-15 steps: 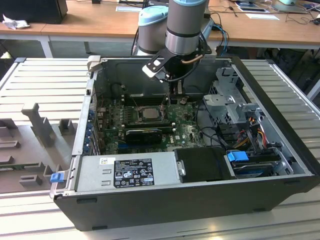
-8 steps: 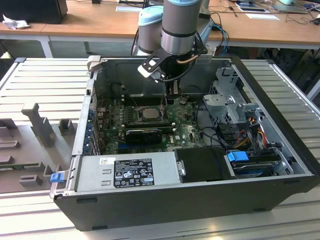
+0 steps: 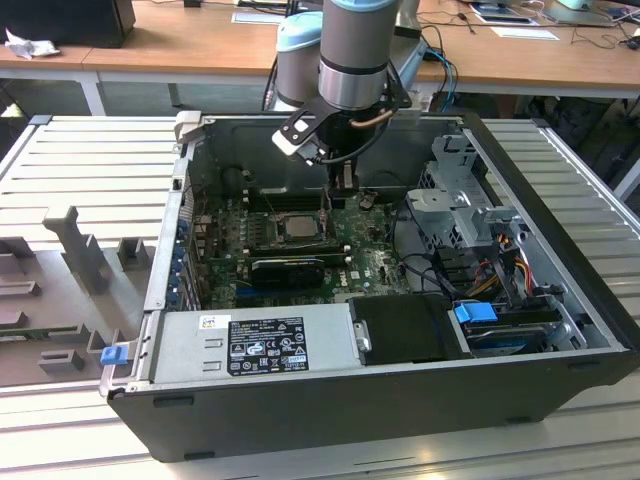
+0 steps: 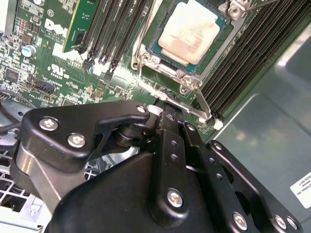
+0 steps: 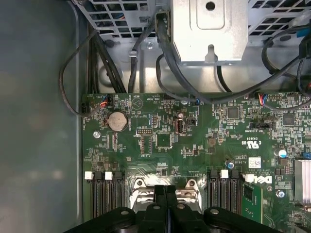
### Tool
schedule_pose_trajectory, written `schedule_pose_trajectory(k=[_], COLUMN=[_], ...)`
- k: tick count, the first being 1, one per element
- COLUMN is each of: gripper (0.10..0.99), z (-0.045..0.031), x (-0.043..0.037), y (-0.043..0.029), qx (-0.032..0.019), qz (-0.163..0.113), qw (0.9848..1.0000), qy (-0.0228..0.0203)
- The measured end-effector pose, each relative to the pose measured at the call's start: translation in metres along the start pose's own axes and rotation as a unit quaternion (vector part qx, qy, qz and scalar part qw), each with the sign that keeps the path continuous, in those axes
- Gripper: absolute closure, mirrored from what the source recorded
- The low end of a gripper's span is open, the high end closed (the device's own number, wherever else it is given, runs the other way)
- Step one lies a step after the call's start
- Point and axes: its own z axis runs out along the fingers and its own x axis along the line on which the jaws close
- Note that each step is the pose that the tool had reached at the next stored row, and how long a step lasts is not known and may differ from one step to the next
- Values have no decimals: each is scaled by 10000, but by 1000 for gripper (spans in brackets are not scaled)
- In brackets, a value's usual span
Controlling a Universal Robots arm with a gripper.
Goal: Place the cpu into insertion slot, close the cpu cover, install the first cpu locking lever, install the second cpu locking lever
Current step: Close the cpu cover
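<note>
The cpu (image 4: 188, 30) lies flat in the insertion slot (image 3: 262, 228) on the green motherboard, its pale silver top facing up (image 3: 297, 226). The cpu cover (image 4: 216, 51) lies down around the chip as a thin metal frame. A thin metal locking lever (image 4: 192, 108) runs along the socket's edge, just past my fingertips. My gripper (image 5: 165, 191) is shut with its black fingers pressed together and nothing visibly between them. It hangs just beside the socket edge, low inside the case (image 3: 343, 188).
Long black memory slots (image 4: 116, 29) flank the socket. A black expansion card (image 3: 288, 268) lies in front of it, with the power supply (image 3: 255, 345) nearer still. A metal drive cage (image 3: 460, 200) and cables (image 5: 165, 53) stand at the exterior view's right.
</note>
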Motion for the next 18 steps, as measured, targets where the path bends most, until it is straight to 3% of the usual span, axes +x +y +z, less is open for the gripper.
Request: schedule_pose_trajectory(k=[7,12,18], gripper=[980,980,980], z=[4,117,122], x=[-1,-7,-10], y=[-121,-196,-360], qx=[-1,8,9], qz=[-1,-142,-168], qw=[10000,9999,9999], qy=[2,3,7])
